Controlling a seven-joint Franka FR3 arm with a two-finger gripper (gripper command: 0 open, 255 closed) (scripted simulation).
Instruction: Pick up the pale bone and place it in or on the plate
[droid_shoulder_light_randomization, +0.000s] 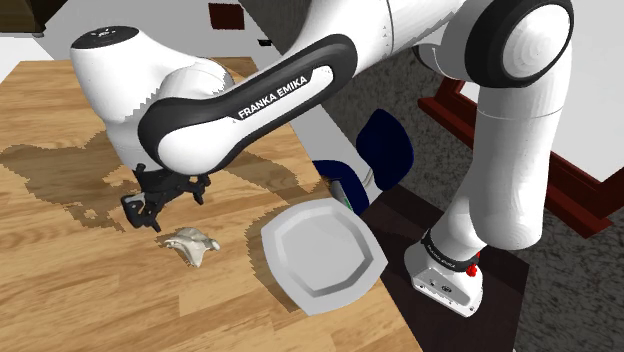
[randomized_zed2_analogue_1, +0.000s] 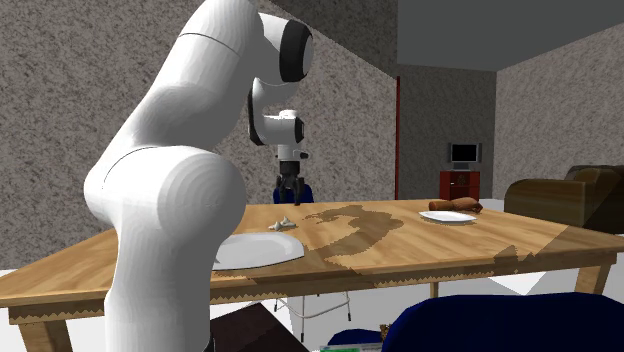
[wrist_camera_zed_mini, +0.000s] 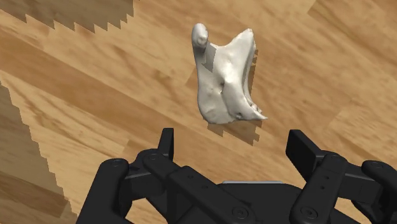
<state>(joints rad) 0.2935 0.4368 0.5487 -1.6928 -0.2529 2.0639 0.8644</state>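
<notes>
Black pincer (wrist_camera_zed_mini: 233, 139) hangs wide open, gripping nothing, over the wood-grain tabletop (droid_shoulder_light_randomization: 60, 280). Just beyond its fingertips lies the pale bone (wrist_camera_zed_mini: 222, 83) — knobbly, irregular, matte off-white. Toward the shoulder view's right, near the bone, sits the grey plate (droid_shoulder_light_randomization: 322, 255) — shallow, with a many-sided rim.

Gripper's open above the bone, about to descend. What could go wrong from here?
1. In the wrist view the bone lies ahead of the open gripper, not between its fingers; a straight descent may close on nothing or clip it.
2. The bone is irregular with thin prongs, so it could twist or slip when pinched.
3. The plate sits at the table edge; a careless drop may nudge it off.
</notes>
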